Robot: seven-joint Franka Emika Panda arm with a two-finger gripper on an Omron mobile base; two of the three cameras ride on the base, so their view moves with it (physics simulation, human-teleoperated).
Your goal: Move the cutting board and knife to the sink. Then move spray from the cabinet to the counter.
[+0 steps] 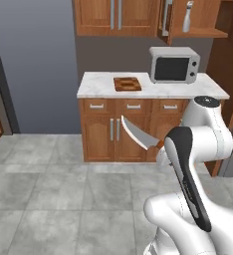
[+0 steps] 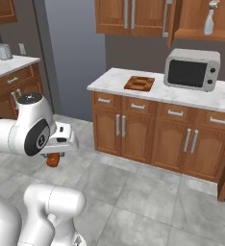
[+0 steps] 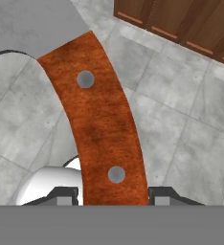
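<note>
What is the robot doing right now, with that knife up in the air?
End effector shut on knife, held by its handle, above the floor. Cutting board on counter beside microwave. Spray in open cabinet.

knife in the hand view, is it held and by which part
Yes: the gripper holds the knife by the end of its wooden handle, one jaw on each side, blade pointing away.

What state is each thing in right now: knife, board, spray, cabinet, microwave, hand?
knife: held in the air over the floor, gripped by its handle.
hand: shut on the knife handle.
cutting board: flat on the counter, untouched.
spray: upright on a shelf in the cabinet.
cabinet: door open.
microwave: door closed, on the counter.
</note>
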